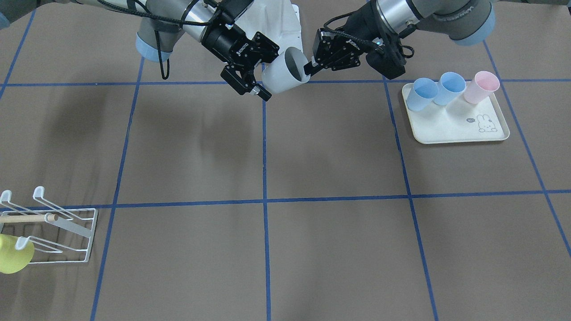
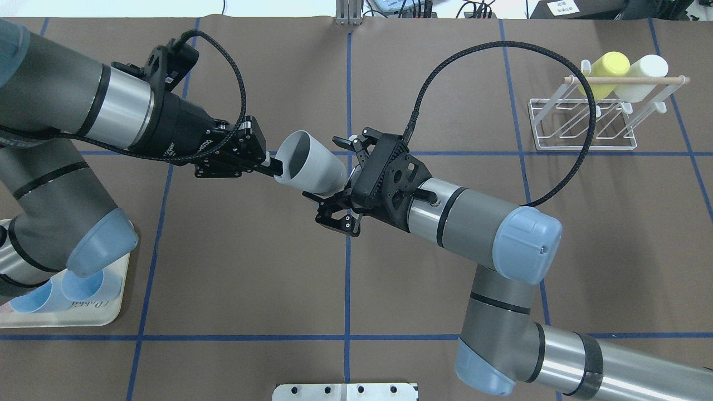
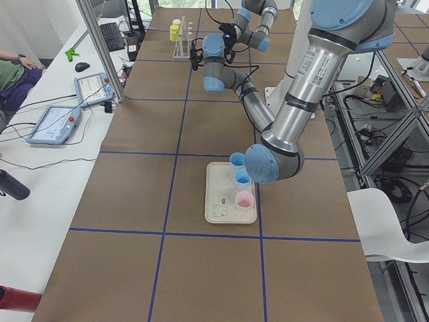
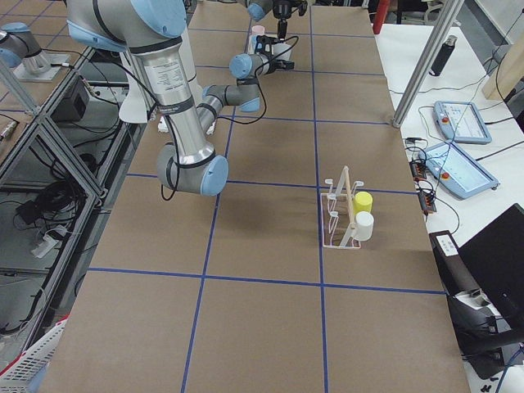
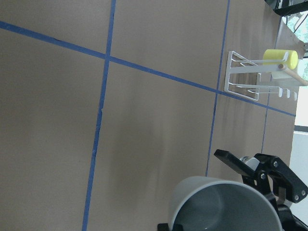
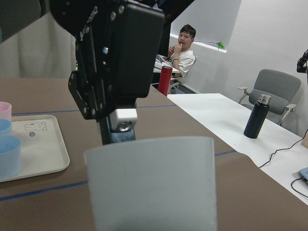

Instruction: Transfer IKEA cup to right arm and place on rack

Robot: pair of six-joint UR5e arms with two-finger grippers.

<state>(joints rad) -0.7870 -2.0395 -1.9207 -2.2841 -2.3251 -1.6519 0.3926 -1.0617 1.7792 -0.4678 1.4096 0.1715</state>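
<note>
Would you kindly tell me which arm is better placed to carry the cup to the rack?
Right. The rack stands on its side of the table, and the right gripper brackets the cup with open jaws. The left gripper, pinching the rim, sits farther away.

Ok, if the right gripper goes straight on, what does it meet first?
Most likely the grey cup, held at its rim by the left gripper; its base faces the open jaws.

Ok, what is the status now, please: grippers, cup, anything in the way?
Left gripper shut on cup rim, cup in the air. Right gripper open around cup base, not gripping yet. Nothing visible between cup and rack.
</note>
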